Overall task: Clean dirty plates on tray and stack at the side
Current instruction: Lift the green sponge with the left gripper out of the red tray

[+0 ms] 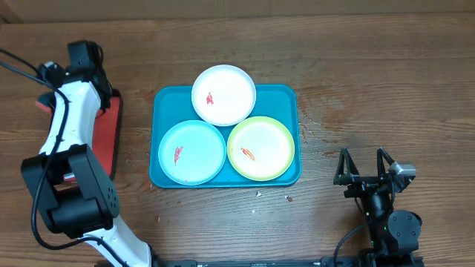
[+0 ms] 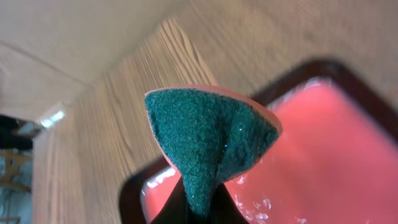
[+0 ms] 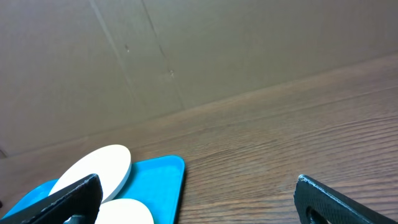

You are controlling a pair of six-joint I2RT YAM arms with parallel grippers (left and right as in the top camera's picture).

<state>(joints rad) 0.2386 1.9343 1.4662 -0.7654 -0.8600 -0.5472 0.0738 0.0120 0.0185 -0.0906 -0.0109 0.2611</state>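
Three plates lie on the teal tray (image 1: pixel 159 104) in the overhead view: a white plate (image 1: pixel 230 85) at the back, a light blue plate (image 1: pixel 197 144) front left and a yellow-green plate (image 1: pixel 267 141) front right. Each carries a red smear. My left gripper (image 2: pixel 199 208) is shut on a dark green scouring sponge (image 2: pixel 205 130), held above the red tray (image 2: pixel 323 162). My right gripper (image 1: pixel 364 167) is held open and empty above the table right of the teal tray. Its wrist view shows the tray's corner (image 3: pixel 165 180) and the white plate (image 3: pixel 93 168).
The red tray with dark rim (image 1: pixel 104 137) lies left of the teal tray, partly under my left arm (image 1: pixel 74 111). A few crumbs and wet marks dot the wood near the teal tray's right edge (image 1: pixel 315 130). A cardboard wall (image 3: pixel 186 50) stands behind the table.
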